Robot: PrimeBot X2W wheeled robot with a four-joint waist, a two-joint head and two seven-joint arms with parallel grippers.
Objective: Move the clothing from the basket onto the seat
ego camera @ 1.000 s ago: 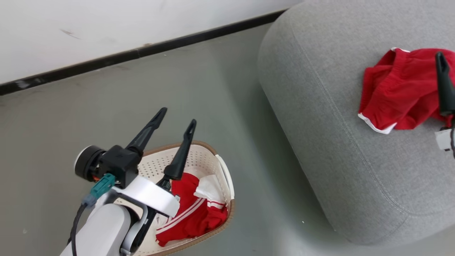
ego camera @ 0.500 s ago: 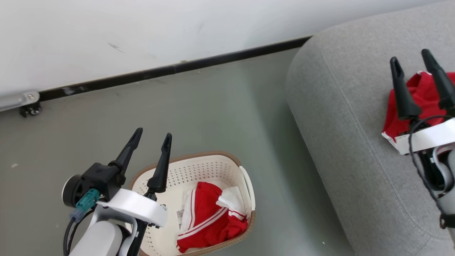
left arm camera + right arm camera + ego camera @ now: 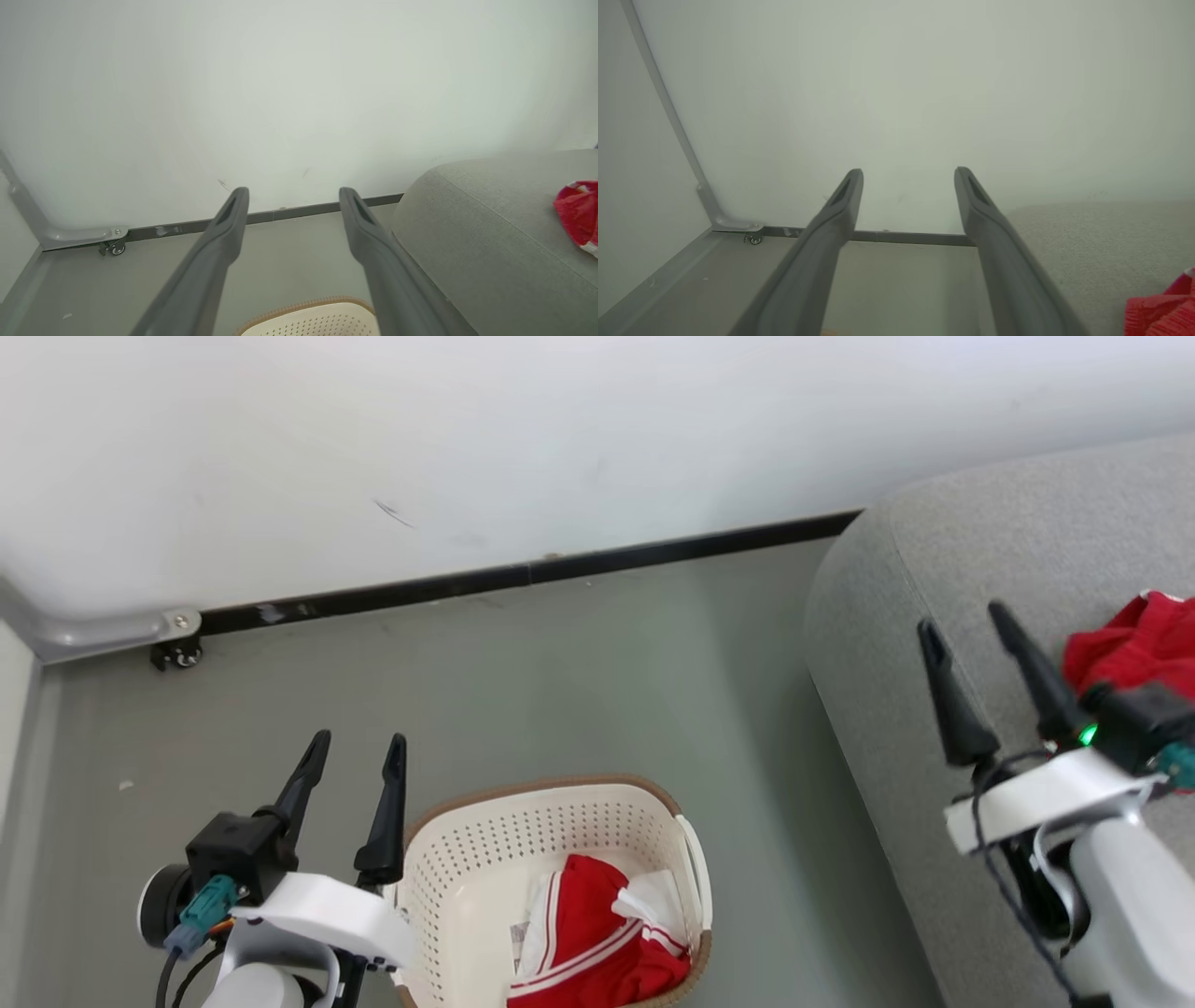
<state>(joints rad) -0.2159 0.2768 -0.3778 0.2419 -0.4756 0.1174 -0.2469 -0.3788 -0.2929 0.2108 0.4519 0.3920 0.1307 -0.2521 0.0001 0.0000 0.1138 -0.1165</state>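
A red striped garment (image 3: 597, 943) lies bunched in the basket (image 3: 551, 807), by its right wall. Another red piece (image 3: 1134, 644) lies on the grey seat (image 3: 896, 579). The left gripper (image 3: 359, 739) and right gripper (image 3: 962, 618) are wide open, holding nothing. The cloth looks soft, light and floppy, so pinch a raised fold on top.

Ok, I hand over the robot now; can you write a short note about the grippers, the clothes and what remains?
Left gripper: open, empty, beside the basket.
Right gripper: open, empty, at the edge of the seat.
Done: one red garment lies on the seat.
Left: the striped red garment lies in the basket; pick it up and put it on the seat.
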